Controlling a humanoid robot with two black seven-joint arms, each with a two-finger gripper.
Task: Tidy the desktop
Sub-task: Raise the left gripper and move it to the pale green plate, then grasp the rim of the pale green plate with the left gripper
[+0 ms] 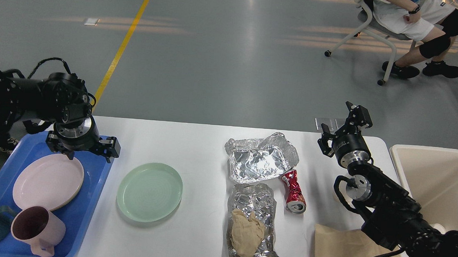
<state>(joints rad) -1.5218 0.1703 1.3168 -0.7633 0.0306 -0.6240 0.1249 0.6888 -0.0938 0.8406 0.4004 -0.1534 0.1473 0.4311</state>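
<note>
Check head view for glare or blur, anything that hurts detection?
Head view: sharp throughout; foil tray and foil wrap throw bright specular highlights; the grey floor shows window glare streaks; soft shadow under the green plate; the dark left gripper shows little detail.

The desktop (204, 147) is carrying a blue tray (97, 176), green plate (149, 191), two foil pieces (259, 161), crushed can (294, 190), and seemingly brown paper (340, 248).

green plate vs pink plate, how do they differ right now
The green plate lies on the bare desktop; the pink plate lies inside the blue tray. The green plate lies clear of the crockery; the pink plate has a pink mug by its near edge. Both are round, empty and flat.
</note>
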